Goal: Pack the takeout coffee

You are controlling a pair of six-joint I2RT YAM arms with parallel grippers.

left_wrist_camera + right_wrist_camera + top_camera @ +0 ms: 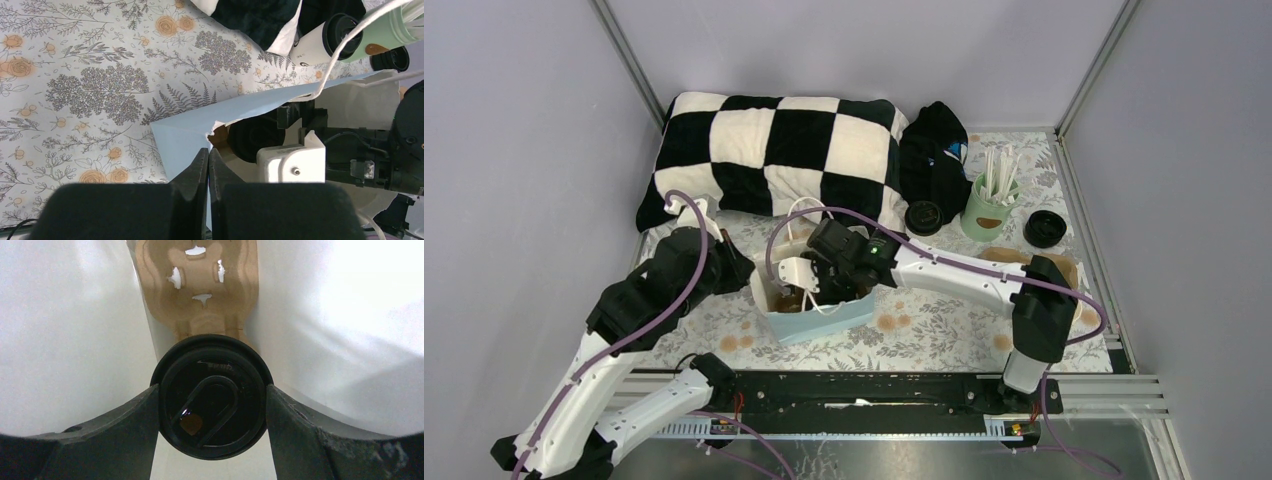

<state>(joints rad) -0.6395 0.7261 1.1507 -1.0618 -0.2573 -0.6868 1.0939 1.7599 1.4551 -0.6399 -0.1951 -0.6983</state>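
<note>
Left tool (208, 156): closed; its fingers are pinched together on the rim of the paper bag (190, 132), at the bag's left corner.
Right tool (212, 407): lowered inside the bag; its two fingers are pressed against opposite sides of a black lid, so the cup is gripped.
Takeout coffee cup (212, 385): held inside the bag between the white inner walls, with the lid turned toward the wrist camera. Only the lid is seen.
Pulp carrier (200, 295): brown, seen at the bottom of the bag beyond the cup. Whether the cup is seated in it cannot be told.
Bag: light blue outside and white inside, stood upright on the floral counter (944, 335) between the two arms. A small notch is seen in its rim beside the left tool's fingertips.
Second cup (312, 45): white with a black lid, standing upright on the counter beyond the bag, just beside the mint-green cup (395, 35).
Mint-green cup: upright, filled with white sticks.
Back of counter: a checkered pillow (774, 150) and a black cloth (934, 150) are laid side by side, touching.
</note>
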